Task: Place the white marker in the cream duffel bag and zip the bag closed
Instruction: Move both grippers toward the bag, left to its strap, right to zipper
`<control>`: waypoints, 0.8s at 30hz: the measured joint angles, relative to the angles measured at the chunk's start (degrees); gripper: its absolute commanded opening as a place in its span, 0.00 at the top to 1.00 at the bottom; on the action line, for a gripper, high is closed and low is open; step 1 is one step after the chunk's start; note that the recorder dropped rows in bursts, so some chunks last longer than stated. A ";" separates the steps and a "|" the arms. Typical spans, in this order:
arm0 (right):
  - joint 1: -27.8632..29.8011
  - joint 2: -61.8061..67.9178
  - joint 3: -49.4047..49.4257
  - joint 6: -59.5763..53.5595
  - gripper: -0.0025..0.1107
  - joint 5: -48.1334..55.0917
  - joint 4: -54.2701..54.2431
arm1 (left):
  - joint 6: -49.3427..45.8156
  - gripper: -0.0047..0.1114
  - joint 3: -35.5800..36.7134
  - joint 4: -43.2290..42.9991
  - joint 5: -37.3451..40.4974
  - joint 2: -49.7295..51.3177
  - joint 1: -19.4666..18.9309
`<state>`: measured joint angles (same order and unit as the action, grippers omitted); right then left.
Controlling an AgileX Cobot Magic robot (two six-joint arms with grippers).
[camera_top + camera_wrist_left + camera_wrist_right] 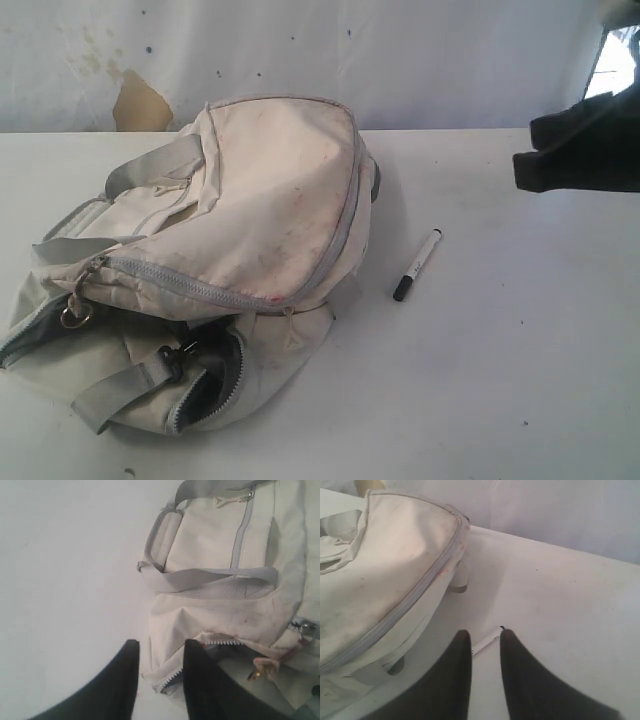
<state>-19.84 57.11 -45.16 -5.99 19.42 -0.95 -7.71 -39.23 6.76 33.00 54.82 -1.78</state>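
Note:
The cream duffel bag [230, 250] lies slumped on the left of the table, its grey zippers partly undone near the front end. The white marker [417, 265] lies on the table to the bag's right, black cap toward the front. My right gripper [530, 165] hangs open high at the right edge, well above and to the right of the marker; in the right wrist view the marker [487, 642] shows between the open fingers [462, 645], far below. My left gripper [159, 650] is open over the bag's [225, 545] unzipped corner; it is out of the exterior view.
The white table [500, 380] has bare surface to the right of and in front of the marker. A stained white backdrop [300, 50] with a tan patch [140, 100] stands behind the bag. Grey straps [215, 582] and a metal ring [72, 315] lie loose on the bag.

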 measured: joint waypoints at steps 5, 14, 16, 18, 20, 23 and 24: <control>-2.47 0.26 0.00 -0.09 0.76 0.15 -2.24 | 0.00 0.43 -2.34 5.07 -2.32 7.82 0.00; -3.51 0.26 0.00 -0.22 0.76 0.28 -7.98 | -7.05 0.40 -15.36 21.24 5.98 23.05 0.00; -3.51 0.26 0.00 -0.22 0.76 0.28 -8.19 | -8.46 0.40 -17.11 22.76 6.99 25.85 0.00; -3.51 0.26 0.00 -0.22 0.76 0.28 -8.19 | -9.61 0.40 -18.89 23.80 8.25 28.99 0.00; -3.51 0.26 0.00 -0.22 0.76 0.28 -8.30 | -10.73 0.40 -20.21 25.11 9.34 31.98 0.00; -3.51 0.26 0.00 -0.22 0.76 0.28 -8.41 | -14.11 0.40 -22.21 27.88 11.10 37.14 0.00; -3.51 0.26 0.00 -0.22 0.76 0.28 -8.41 | -15.57 0.39 -22.90 29.36 11.97 38.86 0.00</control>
<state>-23.35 57.37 -45.16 -6.21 19.71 -9.37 -23.29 -62.14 36.12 44.97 93.68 -1.78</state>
